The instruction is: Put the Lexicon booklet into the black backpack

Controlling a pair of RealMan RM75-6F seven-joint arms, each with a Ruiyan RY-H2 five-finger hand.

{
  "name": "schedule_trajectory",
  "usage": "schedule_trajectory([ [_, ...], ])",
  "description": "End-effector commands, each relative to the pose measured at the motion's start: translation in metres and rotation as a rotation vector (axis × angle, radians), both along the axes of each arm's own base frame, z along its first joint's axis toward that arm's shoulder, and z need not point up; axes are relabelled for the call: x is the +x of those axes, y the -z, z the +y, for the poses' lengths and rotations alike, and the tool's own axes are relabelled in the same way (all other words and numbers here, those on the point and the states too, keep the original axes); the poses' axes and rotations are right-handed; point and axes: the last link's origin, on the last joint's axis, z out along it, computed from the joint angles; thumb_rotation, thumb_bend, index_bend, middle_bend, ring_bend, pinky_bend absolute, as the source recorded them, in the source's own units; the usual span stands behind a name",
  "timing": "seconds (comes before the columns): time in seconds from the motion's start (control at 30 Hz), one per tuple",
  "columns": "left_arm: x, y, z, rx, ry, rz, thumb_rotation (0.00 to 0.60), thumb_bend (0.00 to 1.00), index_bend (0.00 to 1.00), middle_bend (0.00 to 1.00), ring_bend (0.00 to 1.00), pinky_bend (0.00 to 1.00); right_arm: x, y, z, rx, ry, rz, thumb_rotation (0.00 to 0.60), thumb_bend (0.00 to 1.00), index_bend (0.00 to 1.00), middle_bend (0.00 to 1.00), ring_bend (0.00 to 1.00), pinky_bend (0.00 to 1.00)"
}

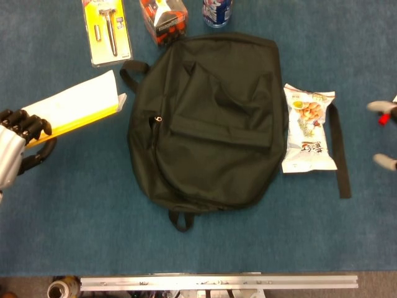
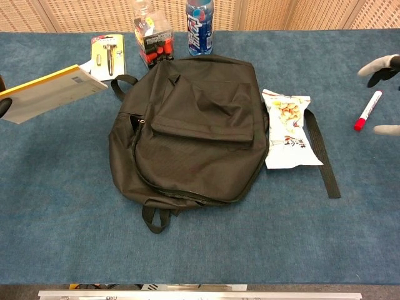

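1. Backpack (image 1: 211, 118) lies flat mid-table on blue cloth, unzipped, flap lying over the opening, front pocket up. Zip pull shows on its left side. One strap loop sticks out at the upper left, a small handle loop at the near edge.
2. Booklet (image 1: 77, 105), white with a yellow edge, held off the table left of the backpack. Its far corner sits just beside the backpack's upper-left strap. Not in the bag.
3. Left hand (image 1: 18, 146) at the left frame edge, dark fingers clamped on the booklet's near end. Chest view shows only a sliver of it at the edge.
4. Right hand (image 2: 381, 69) enters at the right edge, blurred. Pale fingertips (image 1: 379, 106) spread apart, holding nothing, either side of the marker (image 2: 367, 110).
5. Snack bag (image 1: 309, 128) lies just right of the backpack, overlapping a black strap (image 1: 339, 155) that runs toward the near side.
6. Far edge of table: razor pack (image 1: 108, 30) at left, a clear box with red and black contents (image 1: 162, 20) beside it, a bottle (image 2: 199, 26) just beyond the backpack's top.
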Motion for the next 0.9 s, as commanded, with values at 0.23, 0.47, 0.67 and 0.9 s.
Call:
schedule_trajectory([
  [0.23, -0.003, -0.008, -0.009, 0.003, -0.002, 0.006, 0.6, 0.45, 0.74, 0.68, 0.58, 0.68, 0.05, 0.05, -0.009, 0.277, -0.079, -0.081, 0.6, 0.07, 0.27, 0.37, 0.28, 0.38],
  [0.47, -0.005, -0.011, -0.015, 0.004, 0.002, 0.023, 0.6, 0.45, 0.74, 0.68, 0.58, 0.68, 0.075, 0.08, -0.013, 0.372, -0.122, -0.112, 0.6, 0.03, 0.27, 0.37, 0.28, 0.38],
  [0.67, -0.005, -0.011, -0.019, 0.005, 0.01, 0.034, 0.6, 0.45, 0.74, 0.68, 0.58, 0.68, 0.091, 0.103, -0.015, 0.423, -0.142, -0.122, 0.6, 0.0, 0.27, 0.37, 0.28, 0.38],
  [0.9, -0.005, -0.011, -0.021, 0.008, 0.01, 0.043, 0.6, 0.45, 0.74, 0.68, 0.58, 0.68, 0.115, 0.139, -0.011, 0.488, -0.195, -0.111, 0.6, 0.0, 0.27, 0.37, 0.29, 0.38],
])
